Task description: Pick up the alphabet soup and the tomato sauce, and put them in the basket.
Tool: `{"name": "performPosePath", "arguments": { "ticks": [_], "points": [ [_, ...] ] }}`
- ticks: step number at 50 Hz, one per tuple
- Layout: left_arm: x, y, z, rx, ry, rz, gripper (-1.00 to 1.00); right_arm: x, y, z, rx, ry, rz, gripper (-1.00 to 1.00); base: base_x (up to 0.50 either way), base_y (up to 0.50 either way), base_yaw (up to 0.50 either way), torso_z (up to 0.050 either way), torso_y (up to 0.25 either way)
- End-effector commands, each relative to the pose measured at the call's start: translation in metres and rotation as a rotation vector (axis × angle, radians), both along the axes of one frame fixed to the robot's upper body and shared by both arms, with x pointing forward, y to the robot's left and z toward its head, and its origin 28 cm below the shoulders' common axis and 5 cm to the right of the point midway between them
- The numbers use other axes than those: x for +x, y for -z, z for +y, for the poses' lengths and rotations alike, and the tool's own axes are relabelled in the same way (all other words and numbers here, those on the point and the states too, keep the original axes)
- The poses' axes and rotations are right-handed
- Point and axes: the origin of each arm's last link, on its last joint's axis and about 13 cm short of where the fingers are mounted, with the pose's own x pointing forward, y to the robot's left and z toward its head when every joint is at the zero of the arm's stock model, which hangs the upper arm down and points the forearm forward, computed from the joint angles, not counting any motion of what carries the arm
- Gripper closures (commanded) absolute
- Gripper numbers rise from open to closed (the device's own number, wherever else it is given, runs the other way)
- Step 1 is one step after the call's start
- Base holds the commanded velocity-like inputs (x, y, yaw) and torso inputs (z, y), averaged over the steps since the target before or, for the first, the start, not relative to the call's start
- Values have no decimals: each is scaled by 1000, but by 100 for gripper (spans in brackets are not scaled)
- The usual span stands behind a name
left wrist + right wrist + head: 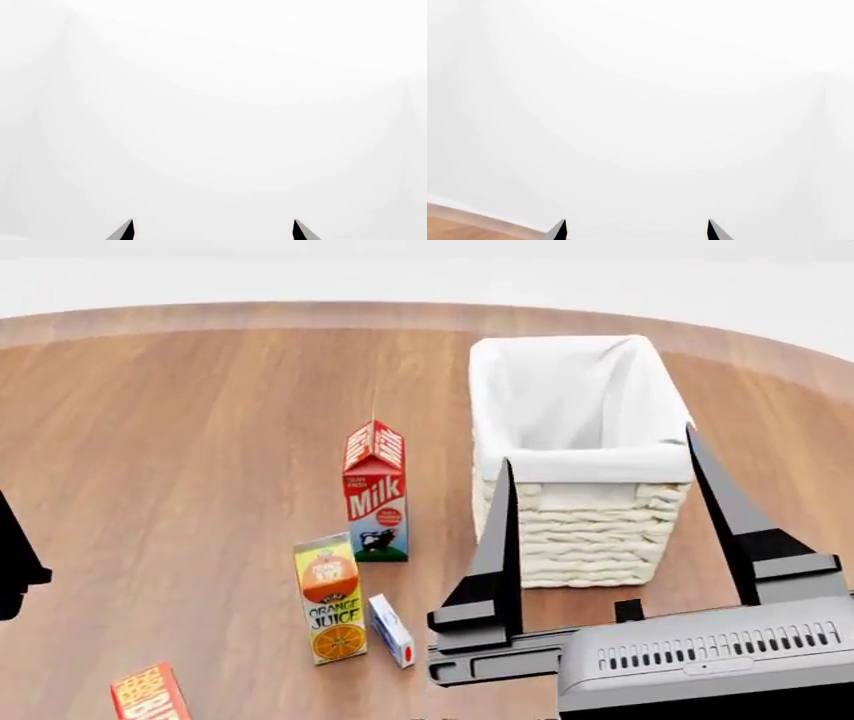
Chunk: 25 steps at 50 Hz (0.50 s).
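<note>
While neither can shows in any view, the task looks to be at its very start: nothing is held and the basket (574,410) looks empty, only its white liner showing inside. At the far left edge of the head view a dark piece of the left gripper (16,560) juts in; its own wrist view shows its two dark fingertips spread wide with nothing between them, aimed at blank white. Low on the left lies a red and yellow box (150,693), cut by the frame. Right of it stands the orange juice carton (330,598), with a small white and blue box (392,630) just beside it, and the milk carton (376,490) stands a little farther away. Right again, the wicker basket sits toward the far side, and the right gripper (601,475) rises in front of it, fingers apart and bare. I judge that the next move calls for finding the alphabet soup and tomato sauce, likely by tilting the head or shifting the base, since they may lie hidden behind the arm or out of frame. The surface is a round wooden table (187,420); beyond it the room is plain white.
</note>
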Motion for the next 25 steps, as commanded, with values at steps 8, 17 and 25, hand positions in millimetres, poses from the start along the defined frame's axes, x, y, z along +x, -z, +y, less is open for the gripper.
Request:
{"name": "performPosePath", "arguments": {
  "ticks": [8, 17, 25],
  "points": [
    [-1, -3, 0, 10, 0, -8, -100, -2, -1, 0, 17, -11, -5, -100, 346, 0, 0, 0, 2],
    [-1, -1, 0, 7, 0, -2, -100, -2, 0, 0, 17, -12, -2, -100, 345, 0, 0, 0, 0],
    [-1, 0, -2, 13, 4, -2, -100, -1, 3, -1, 19, -13, -1, -100, 346, 0, 0, 0, 0]
  ]
}}
